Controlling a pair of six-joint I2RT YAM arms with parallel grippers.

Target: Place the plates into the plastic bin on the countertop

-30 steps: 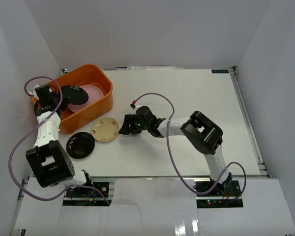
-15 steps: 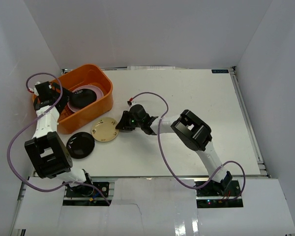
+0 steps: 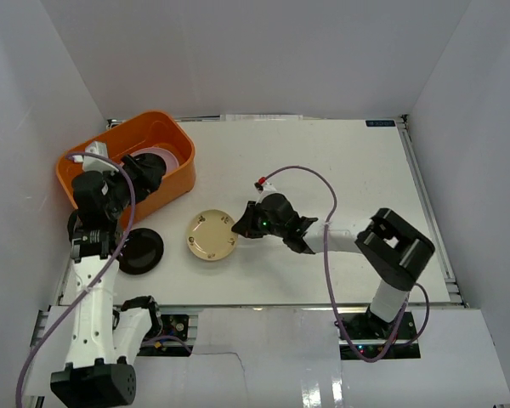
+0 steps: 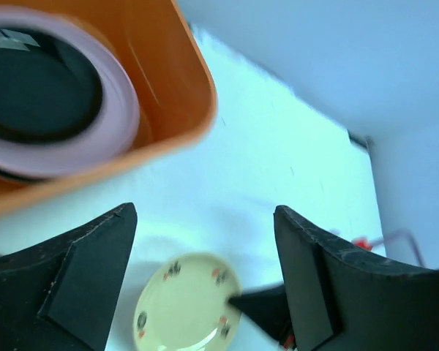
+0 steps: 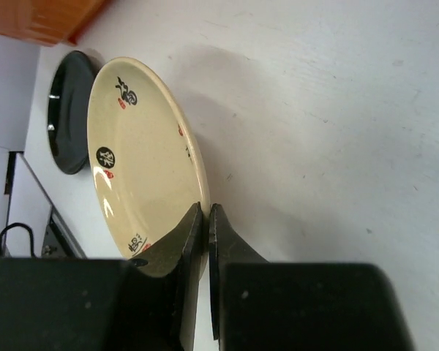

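I have the cream patterned plate (image 3: 211, 236) held up off the white countertop (image 3: 357, 170), just right of a loose black plate (image 3: 140, 251). Both are outside the orange bin (image 3: 184, 170), which holds a pink plate (image 4: 121, 121) with a second black plate (image 4: 36, 91) resting in it. My right gripper (image 5: 203, 219) is pinched narrow on the cream plate's rim, while my left gripper (image 4: 203, 219) hangs by the bin's near wall, jaws spread wide and holding nothing.
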